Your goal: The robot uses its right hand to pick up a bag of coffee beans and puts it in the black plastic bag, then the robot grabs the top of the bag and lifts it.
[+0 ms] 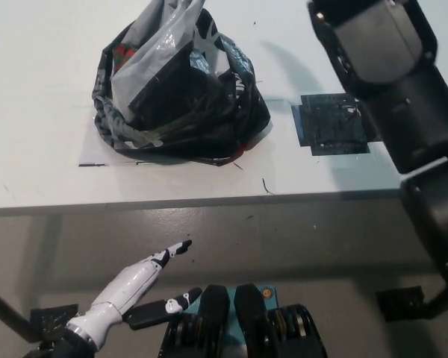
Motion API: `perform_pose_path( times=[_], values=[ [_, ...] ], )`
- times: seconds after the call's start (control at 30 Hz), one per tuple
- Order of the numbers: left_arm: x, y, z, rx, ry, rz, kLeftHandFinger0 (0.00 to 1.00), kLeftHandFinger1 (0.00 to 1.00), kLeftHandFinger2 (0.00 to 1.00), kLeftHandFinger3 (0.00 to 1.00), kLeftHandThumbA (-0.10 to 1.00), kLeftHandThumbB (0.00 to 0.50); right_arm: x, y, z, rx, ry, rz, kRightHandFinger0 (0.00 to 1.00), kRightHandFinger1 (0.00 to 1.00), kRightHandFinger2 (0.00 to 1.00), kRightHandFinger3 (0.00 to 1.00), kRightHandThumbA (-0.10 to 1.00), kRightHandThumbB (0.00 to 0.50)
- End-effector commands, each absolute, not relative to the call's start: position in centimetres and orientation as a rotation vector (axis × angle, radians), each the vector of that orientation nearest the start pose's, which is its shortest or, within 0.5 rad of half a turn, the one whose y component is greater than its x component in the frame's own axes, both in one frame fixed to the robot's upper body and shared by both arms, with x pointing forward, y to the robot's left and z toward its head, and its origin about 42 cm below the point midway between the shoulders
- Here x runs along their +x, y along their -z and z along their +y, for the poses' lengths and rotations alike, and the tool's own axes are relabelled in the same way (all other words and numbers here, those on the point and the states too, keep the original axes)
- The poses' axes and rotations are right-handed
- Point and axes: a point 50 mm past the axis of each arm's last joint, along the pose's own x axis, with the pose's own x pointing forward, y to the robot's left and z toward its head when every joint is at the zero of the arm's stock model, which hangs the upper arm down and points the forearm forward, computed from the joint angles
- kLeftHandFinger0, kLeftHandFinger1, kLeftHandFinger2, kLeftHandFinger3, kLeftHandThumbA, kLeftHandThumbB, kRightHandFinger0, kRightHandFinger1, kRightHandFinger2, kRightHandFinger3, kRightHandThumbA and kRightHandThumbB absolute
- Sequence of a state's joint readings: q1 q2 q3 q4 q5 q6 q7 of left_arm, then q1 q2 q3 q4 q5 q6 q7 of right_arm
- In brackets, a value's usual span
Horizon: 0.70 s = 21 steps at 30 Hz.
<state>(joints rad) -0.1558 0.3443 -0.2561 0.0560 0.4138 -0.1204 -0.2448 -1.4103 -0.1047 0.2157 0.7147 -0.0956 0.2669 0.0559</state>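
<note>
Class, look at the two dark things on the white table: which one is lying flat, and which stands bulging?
The black square patch, right of centre, lies flat on the table. The black plastic bag to its left bulges upward, its crumpled top gathered toward the picture's upper edge.

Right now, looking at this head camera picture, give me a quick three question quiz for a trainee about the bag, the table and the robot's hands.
1. True or false: the black plastic bag lies on the floor below the white table.
2. Multiple choice: where is the white left hand? A) inside the bag B) low at the picture's lower left, off the table, fingers apart C) on the dark square patch
3. Fill in: the dark square patch lies on the table to the ____ of the bag, as seen in the picture.

Key: 1 false, it sits on the table. 2 B. 3 right. Note: the black right arm shows, but its hand is out of frame.
</note>
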Motion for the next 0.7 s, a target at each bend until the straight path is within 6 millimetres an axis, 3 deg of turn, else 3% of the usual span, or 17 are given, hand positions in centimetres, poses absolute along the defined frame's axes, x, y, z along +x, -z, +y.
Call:
perform_pose_path(
  times=[0.0, 0.1, 0.17, 0.3, 0.33, 0.43, 0.47, 0.53, 0.67],
  values=[
    [31.1, -12.2, 23.9, 0.804, 0.51, -0.132, 1.0, 1.0, 1.0, 1.0, 0.72, 0.1, 46.9, -56.3, -13.6, -0.512, -0.196, -0.669, 1.0, 1.0, 1.0, 1.0, 1.0, 0.474],
    [30.5, -11.6, 24.2, 0.786, 0.507, -0.112, 1.0, 1.0, 1.0, 1.0, 0.71, 0.103, 42.5, -55.8, -17.9, -0.508, -0.176, -0.798, 1.0, 1.0, 1.0, 1.0, 1.0, 0.46],
    [30.3, -11.4, 24.3, 0.782, 0.507, -0.105, 1.0, 1.0, 1.0, 1.0, 0.71, 0.103, 41.3, -55.6, -18.8, -0.507, -0.171, -0.827, 1.0, 1.0, 1.0, 1.0, 1.0, 0.46],
    [29.8, -10.7, 24.7, 0.763, 0.506, -0.086, 1.0, 1.0, 1.0, 1.0, 0.71, 0.109, 33.5, -52.4, -24.2, -0.393, -0.159, -0.988, 1.0, 1.0, 1.0, 1.0, 1.0, 0.479],
    [29.8, -10.5, 24.7, 0.758, 0.507, -0.082, 1.0, 1.0, 1.0, 1.0, 0.71, 0.105, 31.7, -51.5, -25.1, -0.381, -0.16, -1.016, 1.0, 1.0, 1.0, 1.0, 1.0, 0.449],
    [29.8, -10.2, 25.0, 0.755, 0.508, -0.069, 1.0, 1.0, 1.0, 1.0, 0.7, 0.103, 27.4, -48.7, -26.6, -0.384, -0.139, -1.055, 1.0, 1.0, 1.0, 1.0, 1.0, 0.449],
    [29.8, -10.2, 25.0, 0.755, 0.508, -0.069, 1.0, 1.0, 1.0, 1.0, 0.7, 0.103, 27.4, -48.7, -26.6, -0.384, -0.139, -1.055, 1.0, 1.0, 1.0, 1.0, 1.0, 0.449],
    [29.9, -10.0, 25.2, 0.757, 0.504, -0.059, 1.0, 1.0, 1.0, 1.0, 0.7, 0.103, 24.9, -46.6, -27.1, -0.374, -0.141, -1.053, 1.0, 1.0, 1.0, 1.0, 1.0, 0.44],
    [30.2, -10.0, 25.4, 0.76, 0.497, -0.061, 1.0, 1.0, 1.0, 1.0, 0.7, 0.102, 23.8, -45.6, -27.1, -0.348, -0.164, -1.055, 1.0, 1.0, 1.0, 1.0, 1.0, 0.443]
  ],
)
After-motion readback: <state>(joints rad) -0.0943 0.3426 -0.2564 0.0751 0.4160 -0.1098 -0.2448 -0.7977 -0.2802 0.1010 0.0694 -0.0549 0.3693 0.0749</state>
